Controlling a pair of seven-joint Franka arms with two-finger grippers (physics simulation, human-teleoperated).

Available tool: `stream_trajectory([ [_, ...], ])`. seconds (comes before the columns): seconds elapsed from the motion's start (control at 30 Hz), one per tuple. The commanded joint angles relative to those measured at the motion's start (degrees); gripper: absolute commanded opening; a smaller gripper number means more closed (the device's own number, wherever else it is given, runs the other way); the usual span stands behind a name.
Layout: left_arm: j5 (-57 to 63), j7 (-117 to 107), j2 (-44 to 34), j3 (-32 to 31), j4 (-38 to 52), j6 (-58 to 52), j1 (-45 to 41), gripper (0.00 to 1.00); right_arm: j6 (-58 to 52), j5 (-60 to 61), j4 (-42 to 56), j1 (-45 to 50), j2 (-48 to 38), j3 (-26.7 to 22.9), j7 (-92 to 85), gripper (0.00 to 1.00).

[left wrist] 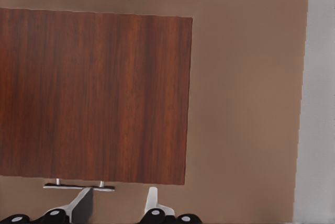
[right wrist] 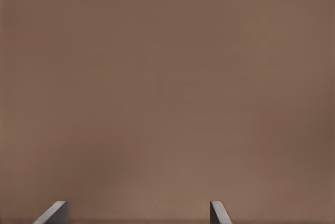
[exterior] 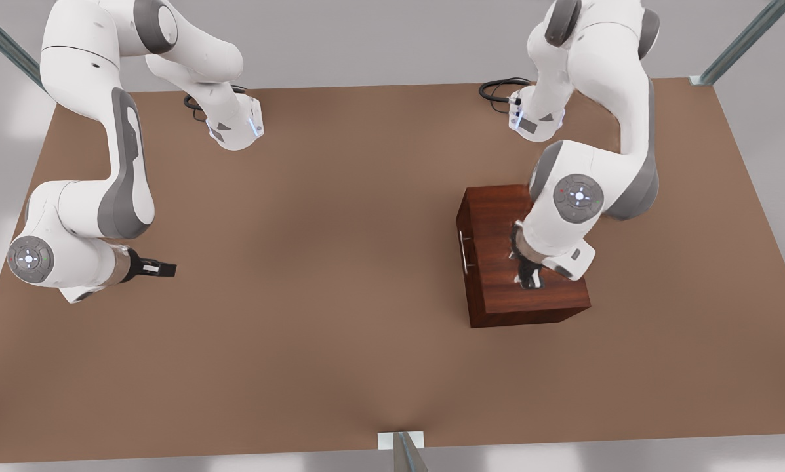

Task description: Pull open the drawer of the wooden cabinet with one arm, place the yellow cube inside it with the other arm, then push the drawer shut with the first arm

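The wooden cabinet (exterior: 494, 216) (left wrist: 94, 98) stands on the front view's right half of the table. Its drawer (exterior: 465, 272) is pushed in, the front panel facing the front view's left, with the silver handle (exterior: 465, 252) (left wrist: 78, 186) on it. My left gripper (exterior: 530, 278) (left wrist: 116, 206) hangs over the cabinet's top near the handle edge, open with nothing between its fingers. My right gripper (exterior: 166, 268) (right wrist: 137, 214) waits low over bare table at the front view's left, open wide and holding nothing. The yellow cube is out of view.
The brown table (exterior: 313, 262) spreads wide between the two arms. Both arm bases (exterior: 235, 128) (exterior: 533, 118) and their black cables sit along the far edge. Metal frame posts (exterior: 405, 452) stand at the table's edges.
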Motion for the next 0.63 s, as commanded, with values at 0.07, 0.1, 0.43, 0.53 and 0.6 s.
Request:
stream_trajectory([
  [0.07,-6.51,115.74,-2.92,-0.14,0.74,-14.46,13.98,1.00,-0.02,0.03,0.03,-0.02,-0.07,0.00,-1.60,1.00],
  [0.1,-3.60,116.70,-2.39,-1.11,0.74,-12.36,13.02,1.00,-0.02,0.03,0.03,-0.02,-0.07,0.00,-1.60,1.00],
  [0.43,-6.85,123.03,-7.57,-0.67,-8.84,2.42,15.04,1.00,-0.02,0.03,0.03,-0.11,-0.07,0.00,-1.60,1.00],
  [0.53,-6.49,122.94,-7.57,-0.67,-8.93,2.24,15.04,1.00,-0.02,0.03,0.03,-0.11,-0.07,0.00,-1.60,1.00],
  [0.6,-6.49,122.85,-7.31,-0.67,-8.84,2.24,14.95,1.00,-0.02,0.03,0.03,-0.11,-0.07,0.00,-1.60,1.00],
])
